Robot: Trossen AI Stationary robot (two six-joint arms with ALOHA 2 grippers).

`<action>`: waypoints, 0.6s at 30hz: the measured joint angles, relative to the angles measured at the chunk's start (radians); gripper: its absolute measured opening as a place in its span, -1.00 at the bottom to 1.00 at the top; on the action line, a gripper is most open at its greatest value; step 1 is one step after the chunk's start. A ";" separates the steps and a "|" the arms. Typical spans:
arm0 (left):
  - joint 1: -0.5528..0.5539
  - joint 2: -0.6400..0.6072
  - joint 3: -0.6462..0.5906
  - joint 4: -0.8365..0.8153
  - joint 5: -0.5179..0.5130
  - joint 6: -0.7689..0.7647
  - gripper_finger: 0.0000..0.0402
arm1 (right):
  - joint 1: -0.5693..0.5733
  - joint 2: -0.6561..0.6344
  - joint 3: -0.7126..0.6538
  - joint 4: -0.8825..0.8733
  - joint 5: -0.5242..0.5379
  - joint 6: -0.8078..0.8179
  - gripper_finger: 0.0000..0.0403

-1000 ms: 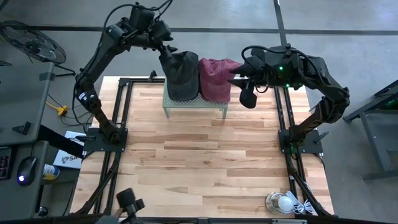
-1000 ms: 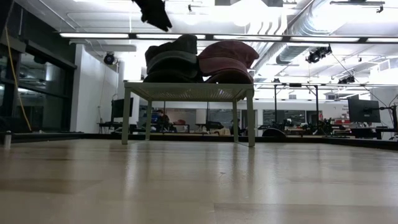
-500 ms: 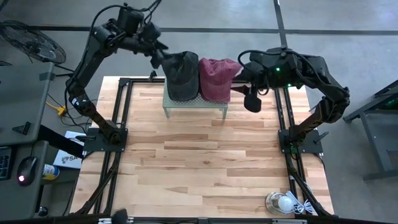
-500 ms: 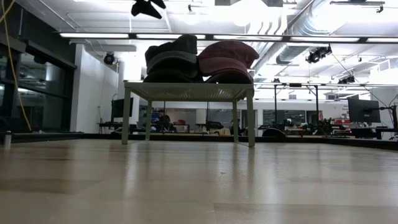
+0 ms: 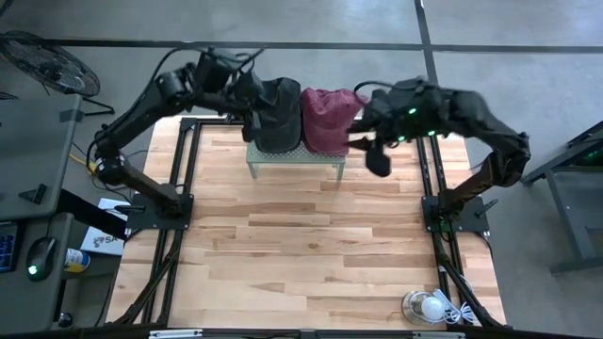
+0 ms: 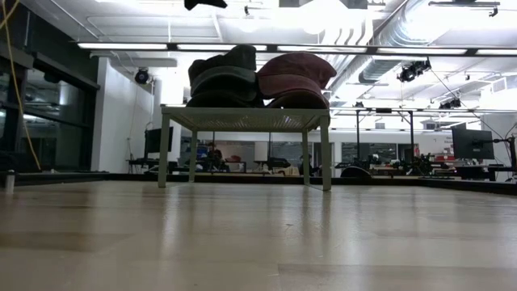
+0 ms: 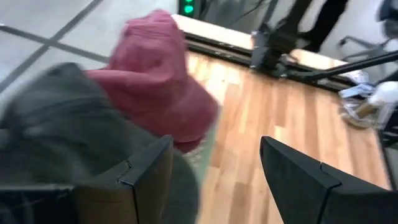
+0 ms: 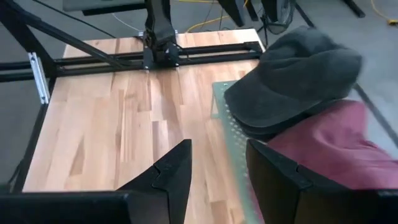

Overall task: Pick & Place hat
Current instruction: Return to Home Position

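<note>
Stacked black fabric caps [image 5: 277, 115] and stacked maroon fabric caps [image 5: 326, 122] are set side by side on a pale perforated metal shelf [image 5: 294, 161], upper centre. The left jaws are held parted and empty just left of them; the right jaws likewise, just right.

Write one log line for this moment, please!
black caps: stacked on shelf | maroon caps: stacked beside them | left claw: open, empty, near black caps | right claw: open, empty, near maroon caps
</note>
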 joint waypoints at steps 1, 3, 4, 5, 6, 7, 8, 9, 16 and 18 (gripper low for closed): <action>-0.013 -0.016 -0.034 0.027 -0.005 -0.013 0.19 | 0.000 -0.013 -0.060 0.050 -0.006 0.010 -0.28; -0.039 -0.053 -0.114 0.092 -0.012 -0.044 0.19 | 0.000 -0.051 -0.206 0.167 -0.019 0.033 -0.28; -0.048 -0.074 -0.162 0.126 -0.014 -0.061 0.19 | 0.000 -0.072 -0.286 0.230 -0.024 0.048 -0.28; -0.057 -0.096 -0.212 0.167 -0.019 -0.075 0.19 | 0.000 -0.092 -0.367 0.294 -0.030 0.062 -0.28; -0.067 -0.120 -0.266 0.216 -0.019 -0.092 0.19 | 0.000 -0.117 -0.446 0.361 -0.036 0.077 -0.28; -0.075 -0.144 -0.318 0.258 -0.020 -0.104 0.19 | 0.000 -0.142 -0.520 0.425 -0.043 0.092 -0.28; -0.087 -0.167 -0.374 0.303 -0.022 -0.122 0.19 | 0.000 -0.166 -0.591 0.488 -0.052 0.111 -0.28; -0.098 -0.190 -0.428 0.354 -0.026 -0.143 0.19 | 0.000 -0.196 -0.661 0.549 -0.067 0.128 -0.28; -0.154 -0.337 -0.750 0.639 -0.105 -0.274 0.19 | -0.001 -0.419 -1.059 0.812 -0.093 0.238 -0.28; -0.162 -0.374 -0.825 0.695 -0.128 -0.303 0.19 | -0.001 -0.502 -1.159 0.881 -0.093 0.269 -0.28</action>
